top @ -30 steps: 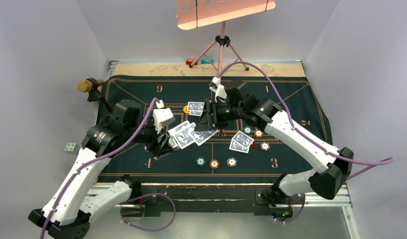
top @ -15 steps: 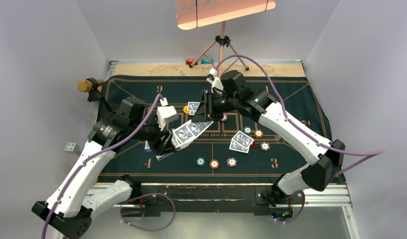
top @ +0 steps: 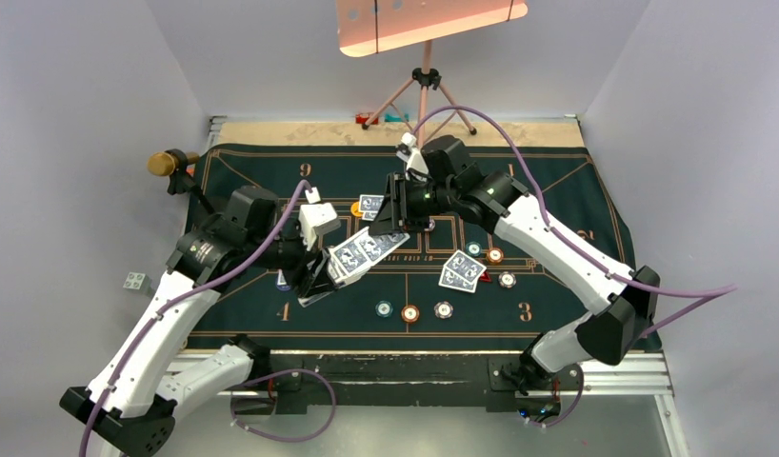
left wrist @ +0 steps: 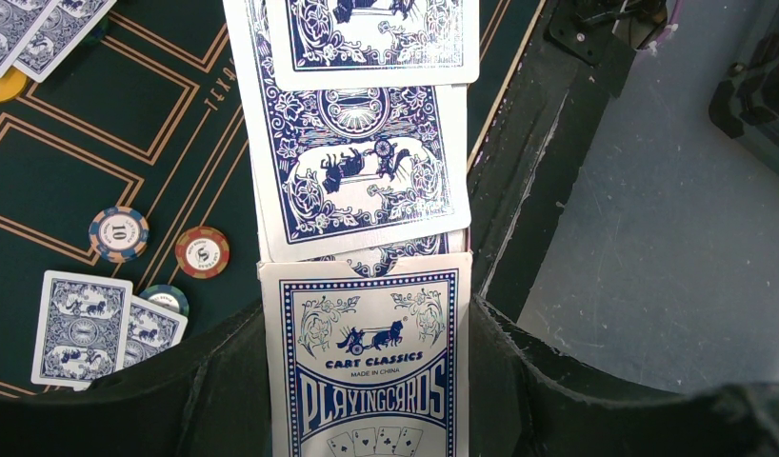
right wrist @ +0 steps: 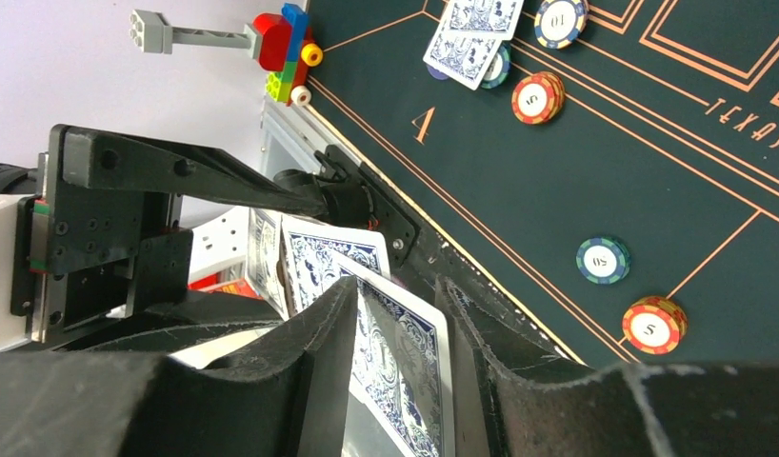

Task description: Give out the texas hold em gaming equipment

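My left gripper is shut on a white and blue playing-card box, with blue-backed cards fanning out of its open end. My right gripper closes on the far end of the top card, held above the mat centre; in the right wrist view the card lies between the narrow jaws. Card pairs lie at the back and the right. Teal, orange and white chips lie near the front, three more at the right.
The dark green mat covers the table. An orange disc lies by the back cards. A tripod stands behind, a brass knob at the back left, a small grey block off the left edge.
Over the last second both grippers moved up and back together with the box and drawn card. In the last half second nothing visibly moved.
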{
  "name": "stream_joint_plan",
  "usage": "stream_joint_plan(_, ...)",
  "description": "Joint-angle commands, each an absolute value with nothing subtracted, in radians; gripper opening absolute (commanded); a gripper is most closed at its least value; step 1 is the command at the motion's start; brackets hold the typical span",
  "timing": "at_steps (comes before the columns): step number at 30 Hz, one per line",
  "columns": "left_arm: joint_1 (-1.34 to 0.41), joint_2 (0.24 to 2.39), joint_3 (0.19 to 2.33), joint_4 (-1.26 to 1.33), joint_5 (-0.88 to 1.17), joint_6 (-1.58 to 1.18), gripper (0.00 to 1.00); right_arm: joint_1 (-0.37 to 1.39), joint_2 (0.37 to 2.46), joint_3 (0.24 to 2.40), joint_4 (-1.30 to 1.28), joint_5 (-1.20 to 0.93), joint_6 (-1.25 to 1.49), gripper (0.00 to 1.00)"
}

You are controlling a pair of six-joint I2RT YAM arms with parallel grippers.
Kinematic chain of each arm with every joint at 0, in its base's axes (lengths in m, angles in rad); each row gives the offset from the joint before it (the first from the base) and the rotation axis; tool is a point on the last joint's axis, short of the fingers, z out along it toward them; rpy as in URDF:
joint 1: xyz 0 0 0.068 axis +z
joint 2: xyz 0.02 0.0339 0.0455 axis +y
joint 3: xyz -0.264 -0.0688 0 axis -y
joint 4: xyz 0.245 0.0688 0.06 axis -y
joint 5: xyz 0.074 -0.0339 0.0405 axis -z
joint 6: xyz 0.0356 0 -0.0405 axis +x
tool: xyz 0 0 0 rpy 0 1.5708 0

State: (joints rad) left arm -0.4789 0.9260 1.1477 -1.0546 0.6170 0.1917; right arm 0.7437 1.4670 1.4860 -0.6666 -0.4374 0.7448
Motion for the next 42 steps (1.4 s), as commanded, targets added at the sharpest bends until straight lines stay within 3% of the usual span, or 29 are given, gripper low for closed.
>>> stream_joint_plan(1, -0.474, 0.908, 1.164, -1.019, 0.629, 0.168, 0.06, 0.736, 1.469, 1.494, -0.681, -0.423, 0.728, 0.39)
stream_joint_plan(8, -0.472, 0.906, 1.157, -1.014, 0.630, 0.164, 0.06, 0.728, 1.456, 1.516, -0.686, -0.419, 0.731, 0.30)
stream_joint_plan(24, -0.466, 0.899, 1.149, -1.007, 0.641, 0.148, 0.06, 0.723, 1.440, 1.589, -0.702, -0.376, 0.690, 0.31)
stream_joint_plan(27, -0.466, 0.901, 1.150, -1.007, 0.643, 0.147, 0.05, 0.722, 1.438, 1.598, -0.701, -0.377, 0.693, 0.25)
stream_joint_plan(34, -0.465, 0.900, 1.146, -1.007, 0.640, 0.150, 0.05, 0.723, 1.444, 1.648, -0.701, -0.395, 0.696, 0.00)
stream_joint_plan(42, -0.465, 0.881, 1.152, -1.036, 0.611, 0.179, 0.06, 0.676, 1.444, 1.765, -0.744, -0.381, 0.640, 0.00)
